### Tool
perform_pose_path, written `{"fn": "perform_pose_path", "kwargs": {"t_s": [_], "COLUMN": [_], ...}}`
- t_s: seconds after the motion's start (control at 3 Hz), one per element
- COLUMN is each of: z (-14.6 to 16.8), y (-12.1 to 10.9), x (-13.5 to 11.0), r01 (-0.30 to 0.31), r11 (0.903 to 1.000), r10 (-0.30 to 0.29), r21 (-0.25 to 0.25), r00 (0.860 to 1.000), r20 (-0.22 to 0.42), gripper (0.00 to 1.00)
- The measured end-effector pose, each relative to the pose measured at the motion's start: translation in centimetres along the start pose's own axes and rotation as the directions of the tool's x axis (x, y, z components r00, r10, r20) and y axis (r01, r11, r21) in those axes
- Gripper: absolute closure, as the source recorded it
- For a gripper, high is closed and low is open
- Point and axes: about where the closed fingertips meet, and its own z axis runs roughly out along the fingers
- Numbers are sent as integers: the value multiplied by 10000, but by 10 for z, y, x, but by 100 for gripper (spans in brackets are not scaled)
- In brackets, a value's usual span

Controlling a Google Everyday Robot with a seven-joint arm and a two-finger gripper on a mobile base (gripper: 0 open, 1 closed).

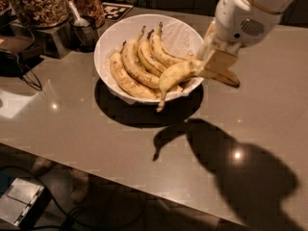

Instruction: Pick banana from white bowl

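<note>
My gripper is shut on the banana, a curved bright yellow one. It holds the banana in the air over the near right rim of the white bowl, stem end hanging down towards me. The banana's far end sticks out past the gripper on the right. The bowl is large, round and paper lined, and stands on the grey counter. Several other bananas still lie in it, side by side on the left. The white arm comes in from the upper right.
Glass jars of nuts or cereal stand at the back left, with a metal cup and scoop beside them. A dark device with cables sits at the left edge. The counter's front edge runs across the lower part of the view.
</note>
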Motion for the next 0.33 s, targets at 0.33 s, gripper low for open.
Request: {"fn": "perform_pose_path", "kwargs": {"t_s": [0.33], "z": [-14], "y": [26], "x": [10], "r01": [-583], "r11": [9983], "r10": [582], "r21": [-29], "r00": [9979], "r20": [-273], "gripper": [100]}}
